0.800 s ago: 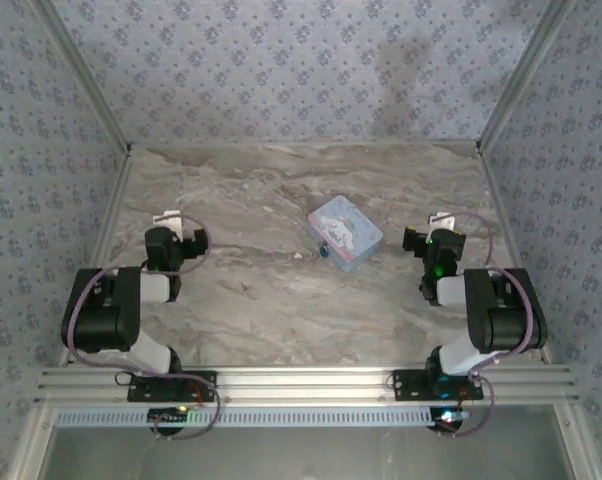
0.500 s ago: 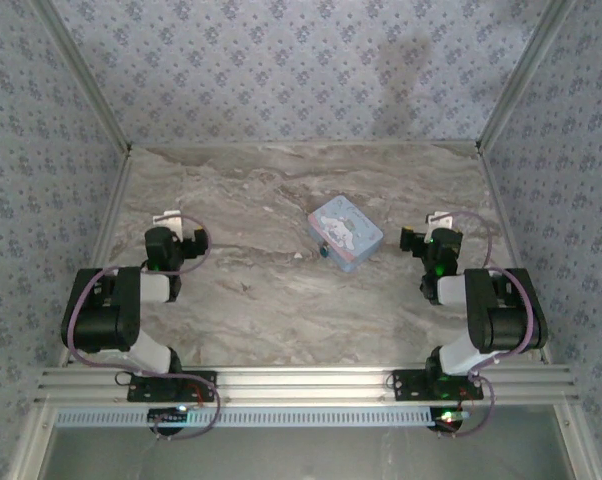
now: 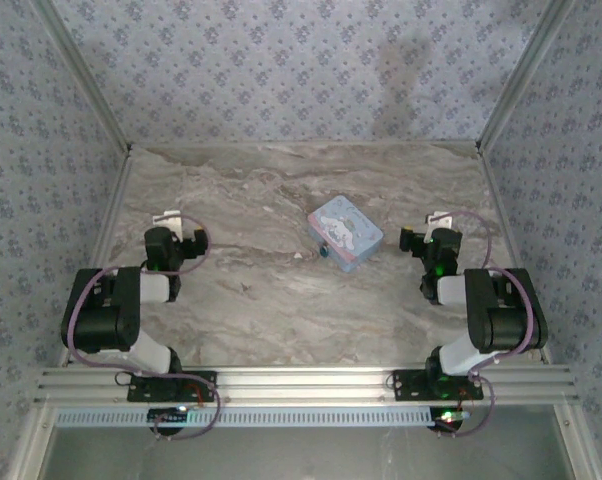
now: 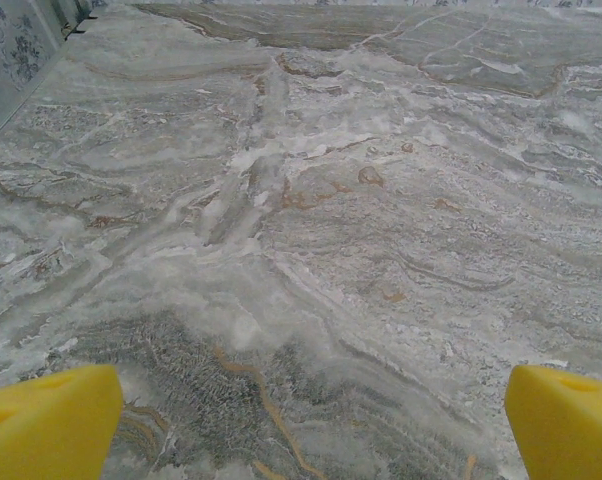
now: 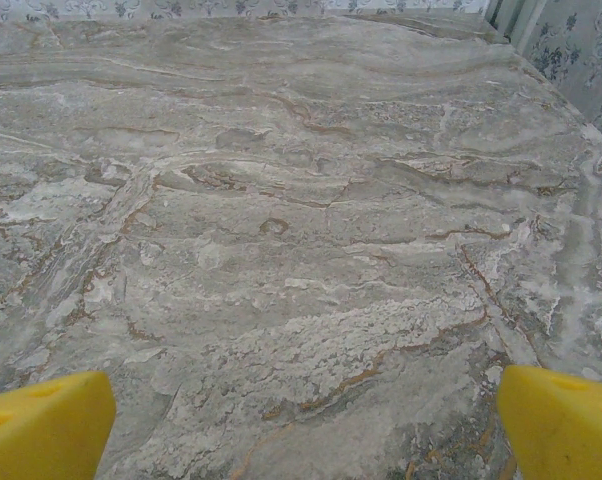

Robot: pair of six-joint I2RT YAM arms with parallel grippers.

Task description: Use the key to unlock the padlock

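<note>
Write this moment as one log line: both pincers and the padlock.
left pincer: open, empty | right pincer: open, empty | padlock: at tin box edge, untouched

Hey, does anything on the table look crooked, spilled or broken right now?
The tin box sits askew, diagonal to the table edges, with the padlock at its near side. Nothing looks spilled or damaged. A pale speck beside the padlock is too small to identify.

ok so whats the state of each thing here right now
left pincer: open, empty, above the table
right pincer: open, empty
tin: flat on the table, lid on
padlock: against the tin's near edge; locked or not, too small to tell
</note>
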